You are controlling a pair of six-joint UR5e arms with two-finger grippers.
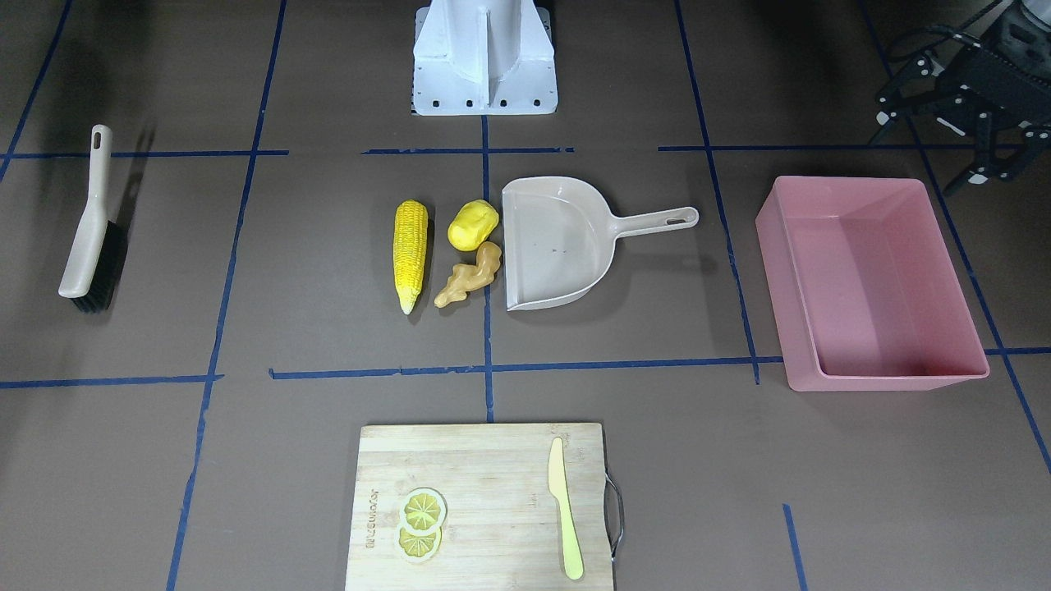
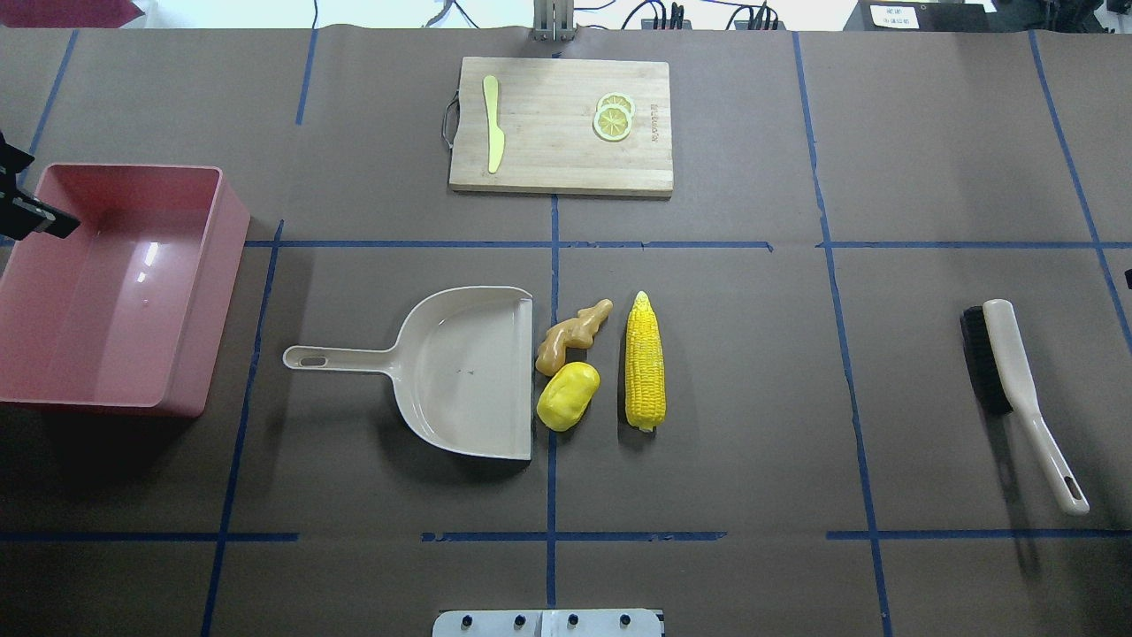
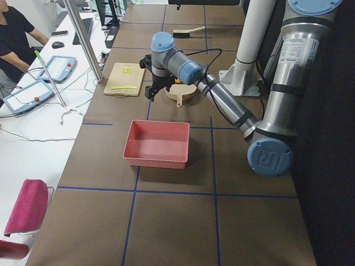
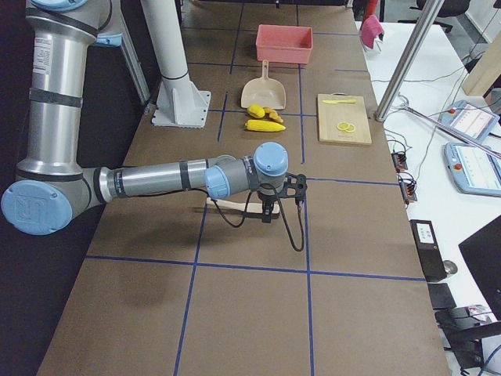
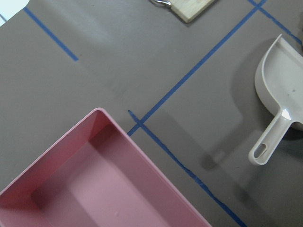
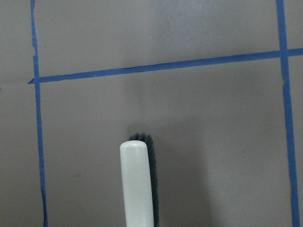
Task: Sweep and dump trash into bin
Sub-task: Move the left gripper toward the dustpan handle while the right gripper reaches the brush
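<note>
Left gripper (image 3: 154, 88) hangs above the large pink rectangular plastic tub's (image 1: 800, 271) rim, right gripper (image 4: 270, 207) well apart from it; both are wide open.

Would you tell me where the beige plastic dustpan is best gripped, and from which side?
Grip the beige plastic dustpan by its narrow straight handle, from above on the robot's left; it lies flat, pointing toward the pink rectangular tub.

Brown table (image 2: 761, 425), blue tape grid (image 2: 398, 243). White bench (image 3: 39, 149) alongside: control pendant (image 3: 60, 65), cables, metal post (image 3: 83, 36). Even bright light.
</note>
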